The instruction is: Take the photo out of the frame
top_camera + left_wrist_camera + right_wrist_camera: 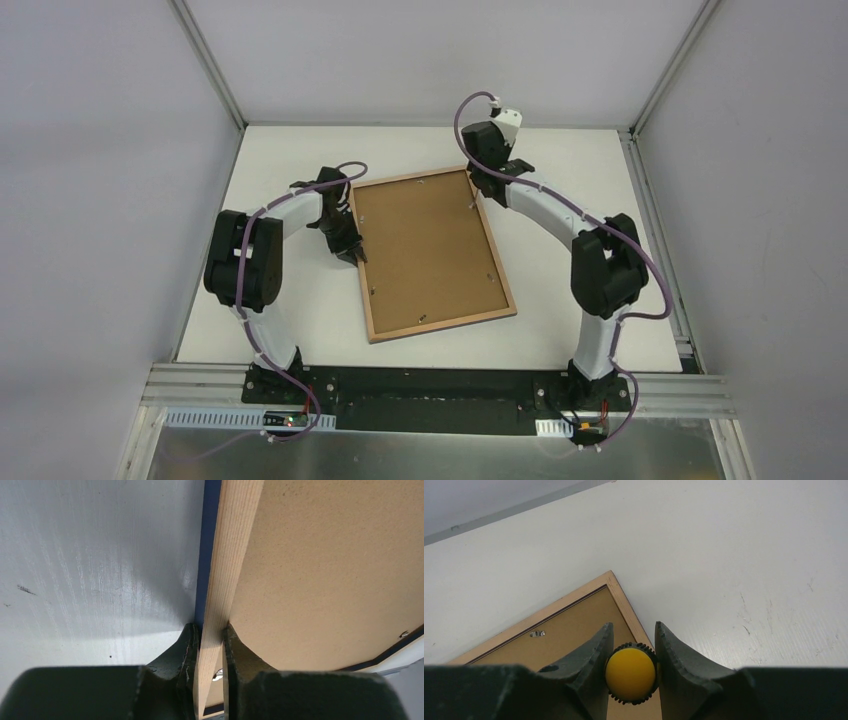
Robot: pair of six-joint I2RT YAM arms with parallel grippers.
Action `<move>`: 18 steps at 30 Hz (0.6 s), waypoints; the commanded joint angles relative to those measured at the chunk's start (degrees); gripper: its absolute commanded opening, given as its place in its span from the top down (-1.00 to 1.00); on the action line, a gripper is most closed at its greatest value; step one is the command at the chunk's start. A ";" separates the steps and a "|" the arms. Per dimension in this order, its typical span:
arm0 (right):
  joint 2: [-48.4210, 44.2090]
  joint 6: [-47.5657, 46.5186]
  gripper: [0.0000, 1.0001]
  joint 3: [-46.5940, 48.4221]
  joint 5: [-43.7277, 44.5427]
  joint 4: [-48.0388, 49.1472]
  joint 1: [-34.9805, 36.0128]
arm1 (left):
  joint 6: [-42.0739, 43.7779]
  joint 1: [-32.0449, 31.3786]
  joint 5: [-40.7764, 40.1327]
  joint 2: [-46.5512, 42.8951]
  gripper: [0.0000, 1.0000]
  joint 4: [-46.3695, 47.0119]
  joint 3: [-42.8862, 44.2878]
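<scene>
Pinching the wood rim of the frame (231, 555), the left pincer (210, 630) apparently steadied it (photo unseen, presumably under the backing board (325, 570) beside it); the right pincer (633, 628) clasped a yellow knob (630, 674), frame corner just ahead.

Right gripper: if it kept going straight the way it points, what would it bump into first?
Probably the table top or back wall beyond the frame: the right gripper, its jaws shut on a yellow disc, aims over and past the wooden rim near its corner, though depth is unclear.
</scene>
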 commanded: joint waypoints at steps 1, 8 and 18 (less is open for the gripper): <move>2.39 -0.31 1.00 3.75 -0.17 3.36 1.21 | 1.61 -0.16 -4.01 3.25 1.00 -4.57 -2.84; 6.01 -2.32 1.00 7.98 0.80 4.28 1.55 | 1.93 -0.16 -3.38 3.50 1.00 -4.72 -3.38; 2.77 -6.40 1.00 6.15 2.32 4.98 2.32 | 0.97 -0.16 -3.48 3.56 1.00 -5.16 -3.02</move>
